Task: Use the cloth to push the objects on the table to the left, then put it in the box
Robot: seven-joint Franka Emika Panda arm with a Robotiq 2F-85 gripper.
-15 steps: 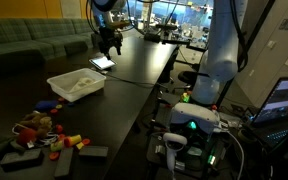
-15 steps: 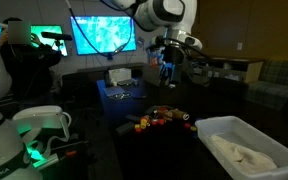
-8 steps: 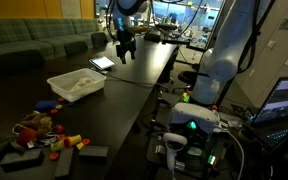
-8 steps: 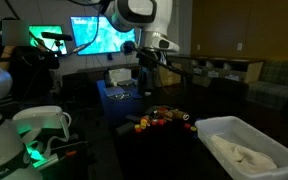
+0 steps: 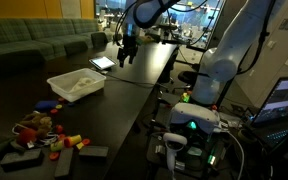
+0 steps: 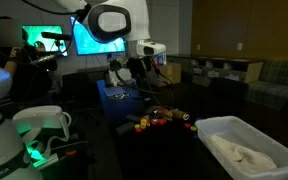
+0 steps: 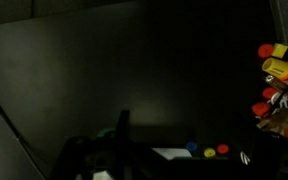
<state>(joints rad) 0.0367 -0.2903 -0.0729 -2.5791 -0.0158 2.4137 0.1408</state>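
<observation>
Hovering wide-jawed and empty, the gripper (image 5: 126, 56) clears the table (image 5: 132, 96), well apart from the objects (image 5: 36, 129).

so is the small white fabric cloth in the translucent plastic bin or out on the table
In: the white fabric cloth lies crumpled on the floor of the shallow translucent white plastic bin, seen in both exterior views.

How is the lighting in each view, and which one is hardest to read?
Wrist view: hardest, nearly black; only the objects at the right edge and near the bottom show colour. In an exterior view the glossy table reflects light; in an exterior view a screen glows overexposed.
</observation>
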